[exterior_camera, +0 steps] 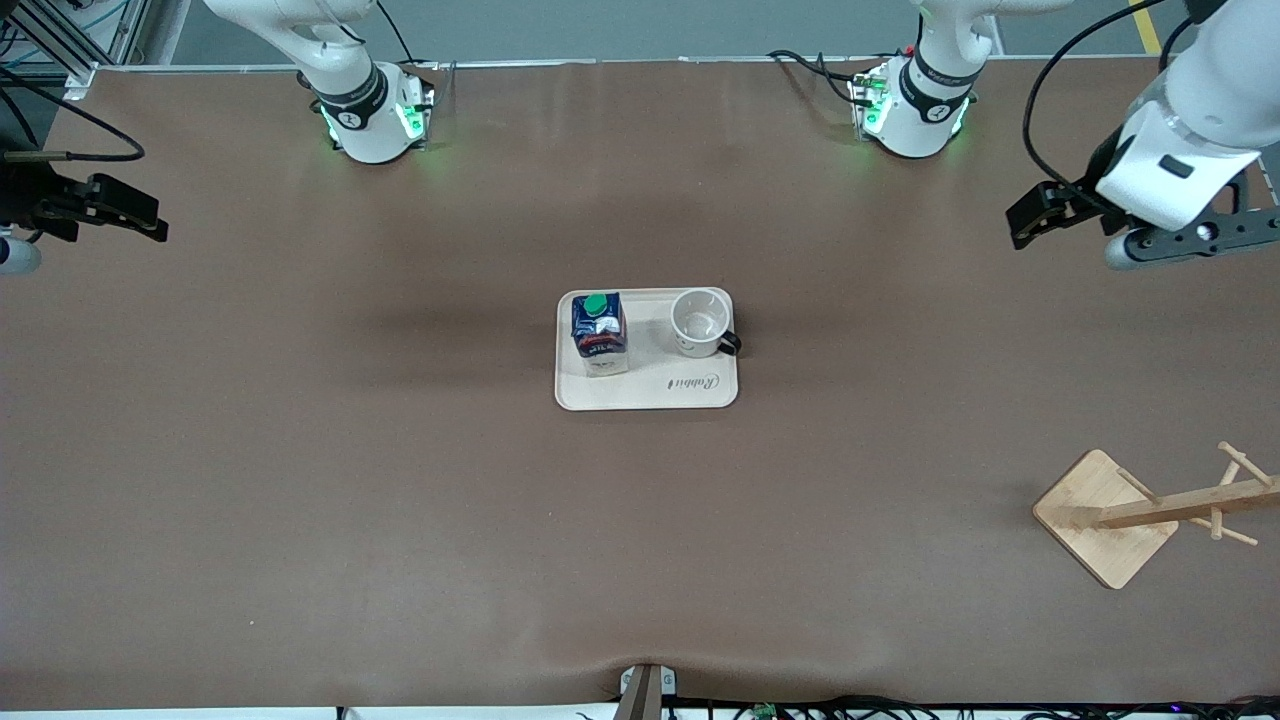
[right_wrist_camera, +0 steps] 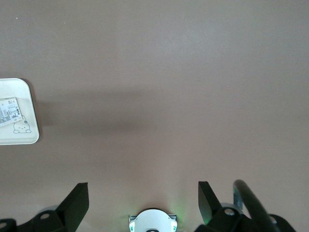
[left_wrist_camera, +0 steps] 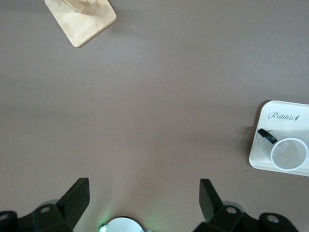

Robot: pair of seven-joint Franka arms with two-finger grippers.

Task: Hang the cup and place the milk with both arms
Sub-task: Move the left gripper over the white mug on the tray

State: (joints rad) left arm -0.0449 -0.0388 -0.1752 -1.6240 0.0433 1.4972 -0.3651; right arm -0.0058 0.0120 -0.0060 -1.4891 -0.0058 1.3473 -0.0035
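The cup [exterior_camera: 699, 323], a white mug with a black handle, stands upright on a beige tray [exterior_camera: 650, 390] at mid-table. The milk [exterior_camera: 599, 333], dark blue with a green cap, stands beside it on the tray, toward the right arm's end. My left gripper [exterior_camera: 1025, 220] hangs open over bare table at the left arm's end, holding nothing. My right gripper [exterior_camera: 150, 215] hangs open over the right arm's end, also holding nothing. The left wrist view shows the open left gripper [left_wrist_camera: 144, 188] with the cup [left_wrist_camera: 288, 153] off to one side. The right wrist view shows the open right gripper [right_wrist_camera: 143, 191] and a white printed part of the milk [right_wrist_camera: 9, 111].
A wooden cup rack [exterior_camera: 1150, 510] with pegs stands on a square base near the front camera at the left arm's end; its base [left_wrist_camera: 81, 19] also shows in the left wrist view. Brown table surrounds the tray [right_wrist_camera: 14, 139]. The arms' bases sit along the edge farthest from the front camera.
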